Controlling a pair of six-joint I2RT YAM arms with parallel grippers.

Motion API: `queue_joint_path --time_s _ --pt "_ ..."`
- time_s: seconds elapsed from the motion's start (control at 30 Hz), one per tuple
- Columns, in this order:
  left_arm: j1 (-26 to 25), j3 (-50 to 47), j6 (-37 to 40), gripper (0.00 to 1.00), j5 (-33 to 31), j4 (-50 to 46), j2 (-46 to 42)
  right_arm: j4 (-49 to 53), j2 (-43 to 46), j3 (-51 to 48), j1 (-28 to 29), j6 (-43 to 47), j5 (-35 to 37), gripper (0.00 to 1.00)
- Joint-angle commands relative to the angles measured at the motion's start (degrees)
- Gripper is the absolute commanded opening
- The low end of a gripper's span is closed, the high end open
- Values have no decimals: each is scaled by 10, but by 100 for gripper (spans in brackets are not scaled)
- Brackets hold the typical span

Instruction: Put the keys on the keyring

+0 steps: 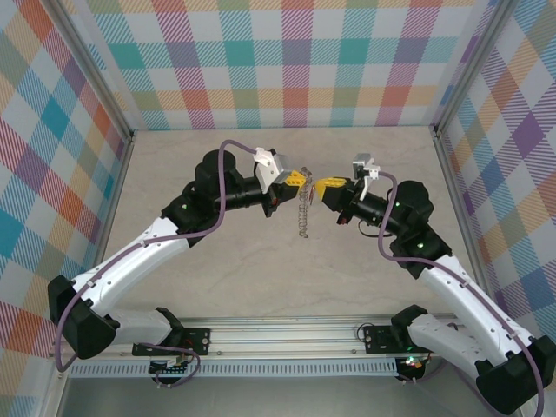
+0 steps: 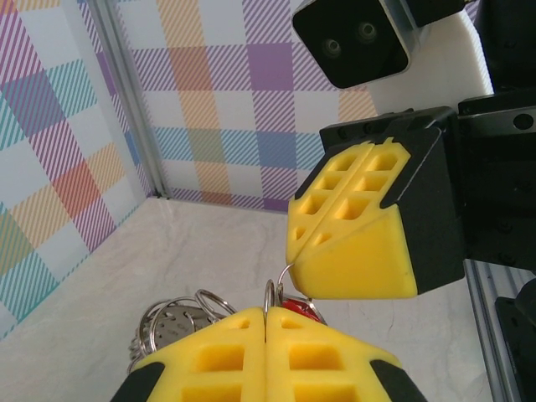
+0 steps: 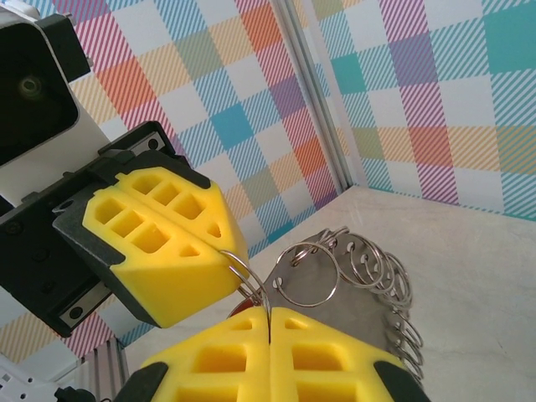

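Above the table's middle, my left gripper (image 1: pixel 300 180) and right gripper (image 1: pixel 320 185) meet tip to tip, and the keyring (image 1: pixel 301 217) hangs down from between them. In the left wrist view my left gripper (image 2: pixel 266 311) is shut on a thin loop of the keyring (image 2: pixel 172 322), while the right gripper (image 2: pixel 291 255) pinches a neighbouring wire loop. The key's red head (image 2: pixel 295 306) peeks out just behind my left fingertips. In the right wrist view the right gripper (image 3: pixel 268 311) is shut on a loop, the left gripper (image 3: pixel 219 248) clamps another, and the keyring's plate (image 3: pixel 360 289) trails behind. A sliver of the red key (image 3: pixel 239 307) shows; its blade is hidden.
The beige tabletop (image 1: pixel 261 261) lies under the hanging ring. Checked walls (image 1: pixel 287 61) with metal corner posts close off the back and both sides. A metal rail (image 1: pixel 287 334) runs along the near edge by the arm bases.
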State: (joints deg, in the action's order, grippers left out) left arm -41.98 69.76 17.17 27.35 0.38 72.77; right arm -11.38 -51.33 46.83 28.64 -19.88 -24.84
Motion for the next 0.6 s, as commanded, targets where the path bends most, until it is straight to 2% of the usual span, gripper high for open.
queue_joint_path --time_s 0.0,0.23,0.57 --pt "-3 9 -5 0 -5 48 -28 21 -2 11 -9 5 1 0" --pt "-3 5 -13 0 -11 60 -34 -3 -4 -12 -9 -25 -9 0" --pt "-3 3 -23 0 -11 74 -32 -36 -29 -20 -9 -69 -79 0"
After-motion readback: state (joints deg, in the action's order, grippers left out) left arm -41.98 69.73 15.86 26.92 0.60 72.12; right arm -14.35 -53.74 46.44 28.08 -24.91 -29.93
